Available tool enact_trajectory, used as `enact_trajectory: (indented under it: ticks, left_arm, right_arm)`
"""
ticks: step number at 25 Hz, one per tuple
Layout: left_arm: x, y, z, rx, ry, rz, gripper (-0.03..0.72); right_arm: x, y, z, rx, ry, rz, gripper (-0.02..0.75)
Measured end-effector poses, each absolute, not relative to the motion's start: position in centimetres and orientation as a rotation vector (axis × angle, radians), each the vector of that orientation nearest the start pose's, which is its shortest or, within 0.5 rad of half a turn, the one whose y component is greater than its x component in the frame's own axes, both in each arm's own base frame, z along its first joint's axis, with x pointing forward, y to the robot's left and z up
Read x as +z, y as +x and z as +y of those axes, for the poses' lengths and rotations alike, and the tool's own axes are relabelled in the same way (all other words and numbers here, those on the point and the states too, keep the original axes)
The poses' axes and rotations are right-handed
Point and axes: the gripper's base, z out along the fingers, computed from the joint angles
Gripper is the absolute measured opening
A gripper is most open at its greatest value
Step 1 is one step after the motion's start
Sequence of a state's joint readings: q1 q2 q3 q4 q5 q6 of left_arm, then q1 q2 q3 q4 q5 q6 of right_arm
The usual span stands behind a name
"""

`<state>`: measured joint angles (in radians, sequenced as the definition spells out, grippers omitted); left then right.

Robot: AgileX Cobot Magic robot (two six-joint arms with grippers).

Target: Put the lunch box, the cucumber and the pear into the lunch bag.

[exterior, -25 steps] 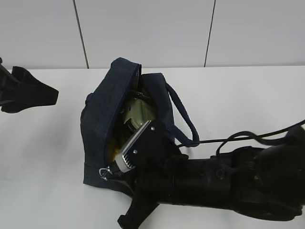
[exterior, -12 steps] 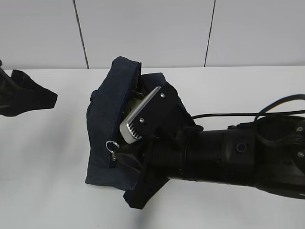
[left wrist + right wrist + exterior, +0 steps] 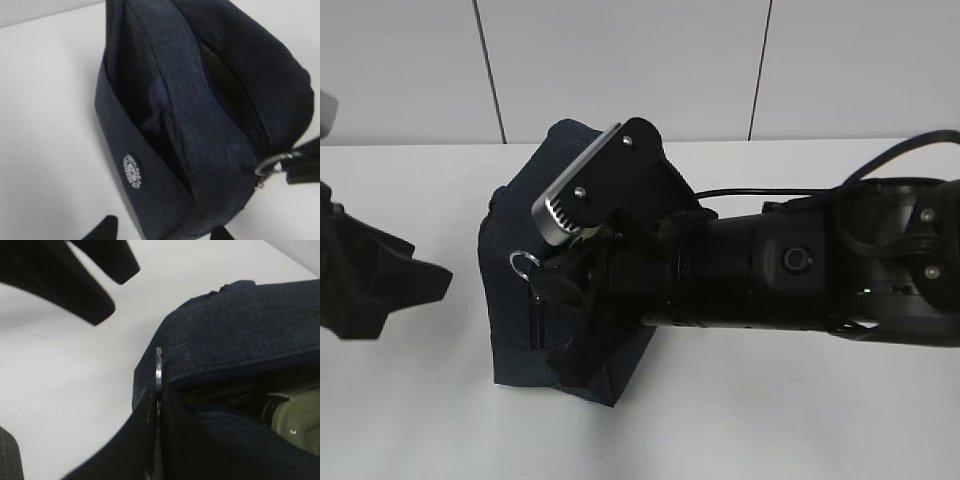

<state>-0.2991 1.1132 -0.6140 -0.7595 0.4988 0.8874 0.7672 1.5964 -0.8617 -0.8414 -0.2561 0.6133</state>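
Observation:
The dark navy lunch bag (image 3: pixel 515 320) stands on the white table and fills the left wrist view (image 3: pixel 200 125). My right gripper (image 3: pixel 548 275) reaches over the bag and is shut on its metal ring pull (image 3: pixel 523 264), which shows edge-on between the fingers in the right wrist view (image 3: pixel 158 371). Through the remaining gap I see the pale green lid of the lunch box (image 3: pixel 295 420) inside the bag. The cucumber and the pear are hidden. My left gripper (image 3: pixel 390 285) is open and empty, just left of the bag, with its fingertips (image 3: pixel 105 229) spread at the bag's near end.
The right arm (image 3: pixel 800 270) lies across the right half of the table with a black cable (image 3: pixel 750 192) behind it. A white panelled wall (image 3: pixel 620 60) stands at the back. Bare white table (image 3: pixel 420 420) lies in front and to the left.
My right gripper has drawn the ring pull up and back along the bag, narrowing the opening so the exterior view no longer shows the lunch box. The left gripper has moved closer to the bag.

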Motion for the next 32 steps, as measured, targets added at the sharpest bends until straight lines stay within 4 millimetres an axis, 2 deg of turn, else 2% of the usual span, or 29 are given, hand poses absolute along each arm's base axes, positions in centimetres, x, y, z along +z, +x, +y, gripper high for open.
enact_trajectory:
  ticks: [3, 7, 16, 26, 28, 32]
  left_arm:
    - [23.2, 17.6, -9.1, -0.499, 0.766, 2.144, 0.342]
    - [22.6, 17.1, -9.2, -0.526, 0.761, 2.042, 0.342]
    - [20.4, 18.3, -10.4, -0.594, 0.907, 2.013, 0.342]
    - [17.7, 19.8, -11.3, -0.681, 0.912, 2.089, 0.333]
    - [17.6, 20.2, -11.5, -0.696, 0.915, 2.09, 0.29]
    - [17.6, 21.0, -11.8, -0.697, 0.915, 2.09, 0.073]
  right_arm:
    - [23.3, 23.3, 24.8, 0.54, -1.07, 1.777, 0.0]
    - [23.4, 23.4, 24.9, 0.553, -1.049, 1.787, 0.0]
    - [23.4, 23.4, 24.9, 0.557, -1.043, 1.792, 0.0]
    - [23.4, 23.4, 24.9, 0.565, -1.032, 1.8, 0.0]
    - [23.4, 23.4, 24.9, 0.565, -1.039, 1.8, 0.0]
    - [23.4, 23.3, 24.9, 0.569, -1.04, 1.804, 0.0]
